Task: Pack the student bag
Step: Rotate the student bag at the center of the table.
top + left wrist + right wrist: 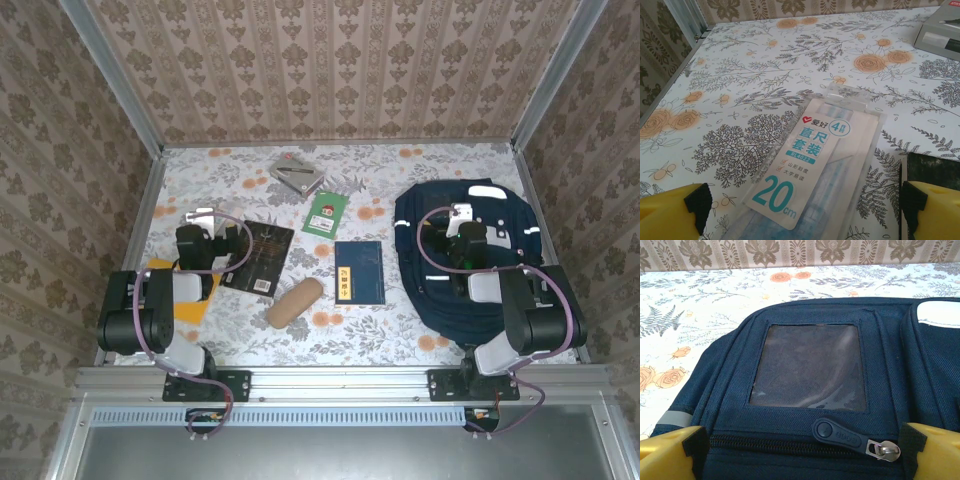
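Note:
The student bag (470,270), a navy backpack with white stripes, lies flat at the table's right. My right gripper (461,220) hovers over it, open. In the right wrist view the bag's clear window pocket (810,365) and a shut zipper with its dark rubber pull (840,432) lie between my yellow fingers (670,452). My left gripper (204,222) stands open at the table's left over a clear ruler-set packet (815,160) marked 20 cm. The packet lies flat on the cloth between the left fingers (670,212), which do not touch it.
A black book (258,257) lies just right of the left gripper, and its edge (935,167) shows in the left wrist view. Mid-table lie a blue notebook (360,270), a tan pencil roll (294,302), a green booklet (326,213) and a grey box (297,172). An orange sheet (190,300) lies under the left arm.

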Robot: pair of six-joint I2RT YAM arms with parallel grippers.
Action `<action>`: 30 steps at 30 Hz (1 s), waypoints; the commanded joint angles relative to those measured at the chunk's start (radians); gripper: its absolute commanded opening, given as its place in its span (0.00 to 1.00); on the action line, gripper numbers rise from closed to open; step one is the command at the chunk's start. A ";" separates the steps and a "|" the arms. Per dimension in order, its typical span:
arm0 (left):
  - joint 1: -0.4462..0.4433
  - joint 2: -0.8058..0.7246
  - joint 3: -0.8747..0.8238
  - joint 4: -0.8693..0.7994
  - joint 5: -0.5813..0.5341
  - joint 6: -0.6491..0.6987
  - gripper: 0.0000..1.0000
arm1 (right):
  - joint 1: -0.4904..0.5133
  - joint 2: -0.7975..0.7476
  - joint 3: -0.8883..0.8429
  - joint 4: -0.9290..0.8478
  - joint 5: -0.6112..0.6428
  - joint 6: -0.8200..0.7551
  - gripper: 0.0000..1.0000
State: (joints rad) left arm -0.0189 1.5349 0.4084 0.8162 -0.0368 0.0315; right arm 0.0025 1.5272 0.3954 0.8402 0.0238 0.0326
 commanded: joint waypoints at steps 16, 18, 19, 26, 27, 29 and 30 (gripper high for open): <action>-0.002 -0.001 0.000 0.028 0.013 0.019 1.00 | -0.002 0.001 0.014 0.009 -0.003 0.004 1.00; 0.002 -0.001 0.003 0.022 0.022 0.017 1.00 | -0.003 0.001 0.015 0.010 -0.004 0.004 1.00; 0.004 -0.001 0.003 0.023 0.024 0.016 1.00 | -0.003 0.001 0.014 0.010 -0.004 0.005 1.00; 0.009 -0.039 0.021 -0.033 0.031 0.017 1.00 | -0.002 -0.017 0.006 0.014 -0.002 0.006 1.00; 0.007 -0.080 0.045 -0.116 0.020 0.013 1.00 | -0.002 -0.048 0.006 -0.016 0.003 0.007 1.00; 0.005 -0.166 0.115 -0.317 -0.027 -0.010 1.00 | -0.002 -0.128 0.041 -0.156 0.046 0.027 1.00; 0.005 -0.215 0.162 -0.428 -0.047 -0.033 1.00 | -0.002 -0.199 0.073 -0.265 0.083 0.054 1.00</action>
State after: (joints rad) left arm -0.0181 1.4334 0.4568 0.6167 -0.0383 0.0265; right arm 0.0025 1.4490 0.4030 0.7319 0.0414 0.0429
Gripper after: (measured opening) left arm 0.999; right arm 0.996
